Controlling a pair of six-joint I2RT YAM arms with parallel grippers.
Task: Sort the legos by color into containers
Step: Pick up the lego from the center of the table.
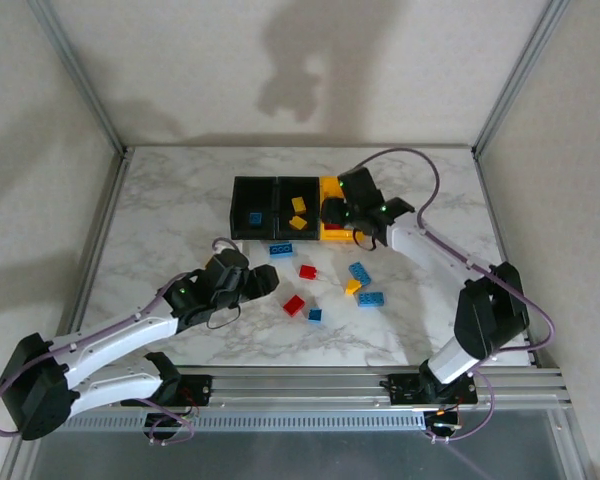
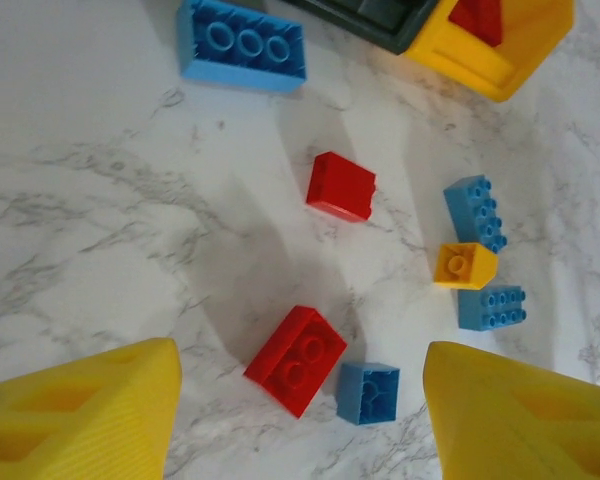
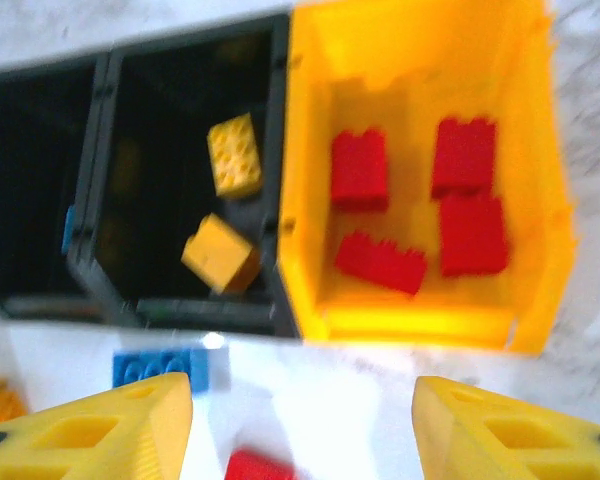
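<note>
My left tool [image 2: 300, 365] is spread wide, empty, and nearer. The red brick [image 2: 295, 358] lies on the bench [image 2: 100, 200] right between its fingers, long axis skewed across them, with a blue brick [image 2: 368, 392] just beside. The right tool [image 3: 300, 425] gapes empty by the yellow bin [image 3: 540, 200].

Two black bins [image 1: 277, 182], one yellow bin [image 3: 542, 200]. Loose: four blue bricks [image 2: 242, 45], two red bricks [image 2: 340, 186], two yellow bricks [image 2: 465, 265]. Binned: four reds [image 3: 360, 170], two yellows [image 3: 234, 154], seemingly one blue [image 1: 255, 217].
</note>
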